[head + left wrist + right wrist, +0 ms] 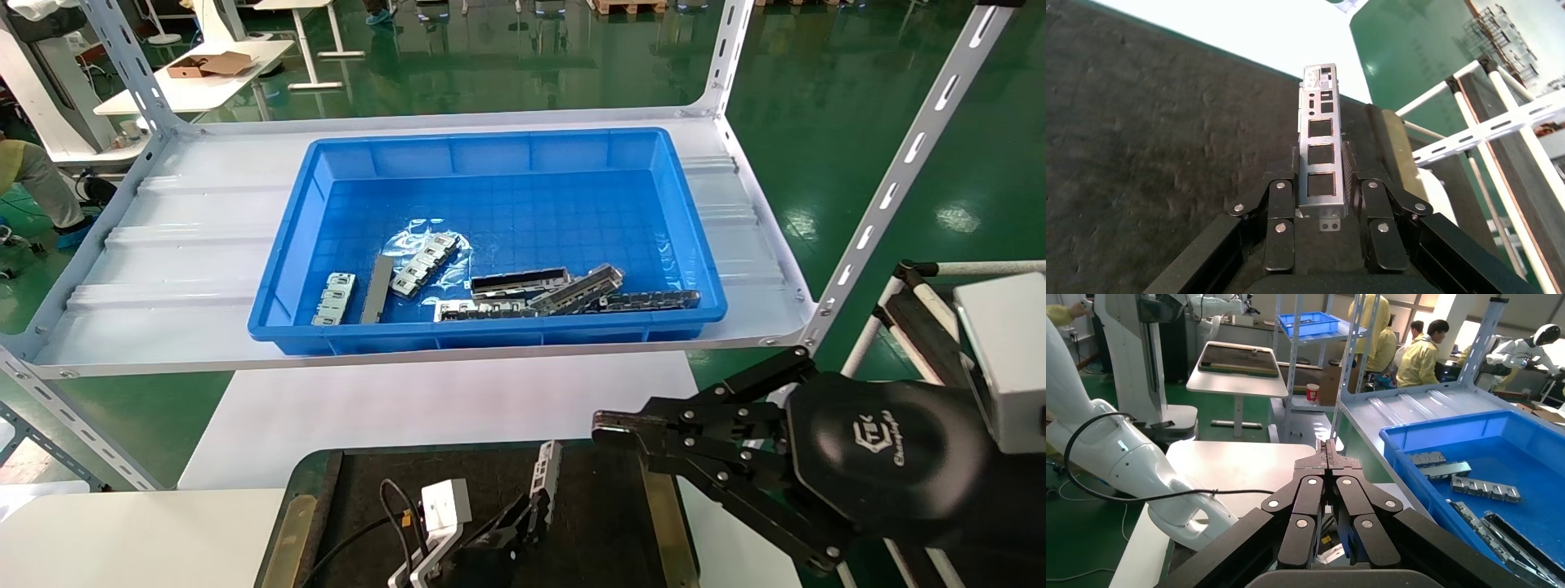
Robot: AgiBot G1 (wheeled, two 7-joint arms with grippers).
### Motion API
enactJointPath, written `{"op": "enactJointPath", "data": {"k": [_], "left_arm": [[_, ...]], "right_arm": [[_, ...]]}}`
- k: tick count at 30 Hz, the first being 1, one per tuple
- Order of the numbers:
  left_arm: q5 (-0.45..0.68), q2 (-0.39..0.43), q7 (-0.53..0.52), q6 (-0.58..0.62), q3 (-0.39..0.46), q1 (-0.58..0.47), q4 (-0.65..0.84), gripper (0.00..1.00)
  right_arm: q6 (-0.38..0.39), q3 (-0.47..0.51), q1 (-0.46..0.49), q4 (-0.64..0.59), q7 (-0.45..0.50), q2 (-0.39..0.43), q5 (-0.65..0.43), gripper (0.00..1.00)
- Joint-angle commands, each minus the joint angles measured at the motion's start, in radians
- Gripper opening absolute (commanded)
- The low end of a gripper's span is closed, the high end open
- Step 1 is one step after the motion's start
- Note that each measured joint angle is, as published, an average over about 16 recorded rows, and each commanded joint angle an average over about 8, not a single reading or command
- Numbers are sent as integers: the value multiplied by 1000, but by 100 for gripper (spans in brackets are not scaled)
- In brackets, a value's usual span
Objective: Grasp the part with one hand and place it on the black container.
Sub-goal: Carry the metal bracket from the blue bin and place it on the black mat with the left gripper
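My left claw (1321,184) clamps the perforated metal strip (1321,147) above the black tray (1138,153); my right claw (1328,454), pressed together, idles alongside.

Factory floor: green epoxy, parts shelving (458,155)

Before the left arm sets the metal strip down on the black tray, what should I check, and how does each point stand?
1. Strip clamped in left end effector: ok.
2. Strip over the black tray: ok.
3. Tray surface beneath free of other objects: ok.
4. Strip touching tray yet: cannot tell.
5. Right end effector shut, off beside the tray's edge, clear of the left: ok.
6. Remaining parts in blue bin: ok.
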Motion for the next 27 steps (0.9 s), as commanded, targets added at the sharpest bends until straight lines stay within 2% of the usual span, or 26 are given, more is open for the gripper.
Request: {"op": "enactJointPath", "data": {"k": [1, 18, 19, 20, 25, 27], "left_arm": [[8, 19, -2, -2, -19, 5, 17, 0], [43, 34, -102, -46, 10, -5, 60, 1], [47, 34, -109, -50, 14, -6, 61, 4], [51, 34, -117, -55, 18, -7, 63, 12], [73, 34, -158, -76, 38, -14, 65, 74], [83, 35, -175, -83, 46, -17, 65, 95]], "right_arm": [[0, 0, 0, 0, 0, 0, 0, 0], [0, 0, 0, 0, 0, 0, 0, 1], [0, 0, 0, 0, 0, 0, 0, 5], [0, 0, 0, 0, 0, 0, 0, 13], [0, 0, 0, 0, 0, 0, 0, 76], [0, 0, 0, 0, 0, 0, 0, 95]]}}
